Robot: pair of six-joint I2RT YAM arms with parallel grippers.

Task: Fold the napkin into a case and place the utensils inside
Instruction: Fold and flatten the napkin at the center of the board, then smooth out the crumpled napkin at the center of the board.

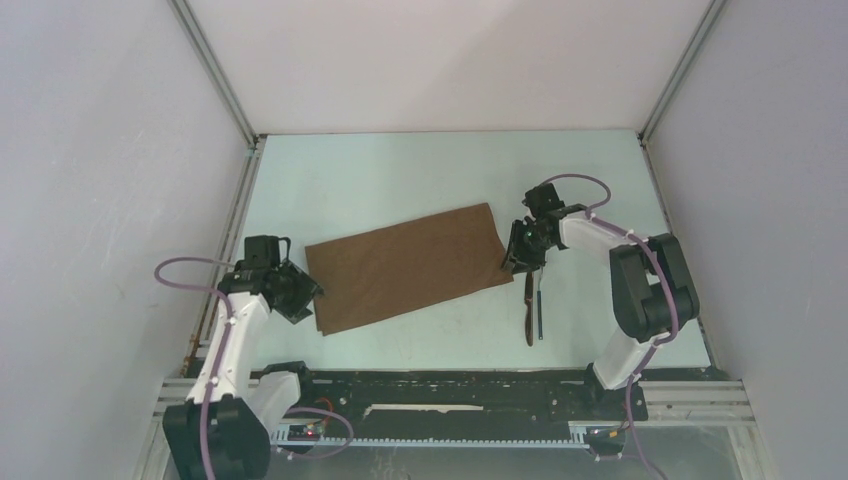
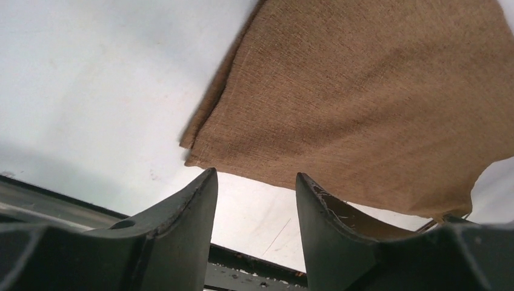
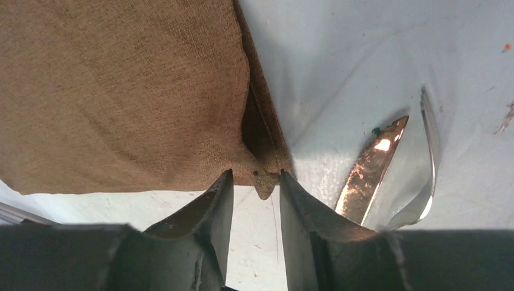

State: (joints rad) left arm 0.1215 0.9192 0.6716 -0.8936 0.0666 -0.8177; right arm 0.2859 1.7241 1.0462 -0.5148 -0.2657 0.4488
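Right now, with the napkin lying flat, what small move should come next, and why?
Probably close the right gripper on the napkin corner and straighten the edge: it and the left gripper stand open, and the napkin lies as a wide flat band with the utensils beside it, not inside.

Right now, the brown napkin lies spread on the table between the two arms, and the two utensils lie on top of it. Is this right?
Not quite. The utensils do not lie on the napkin; they lie on the bare table beside its right end, apart from the cloth. The top external view shows this. The rest is right.
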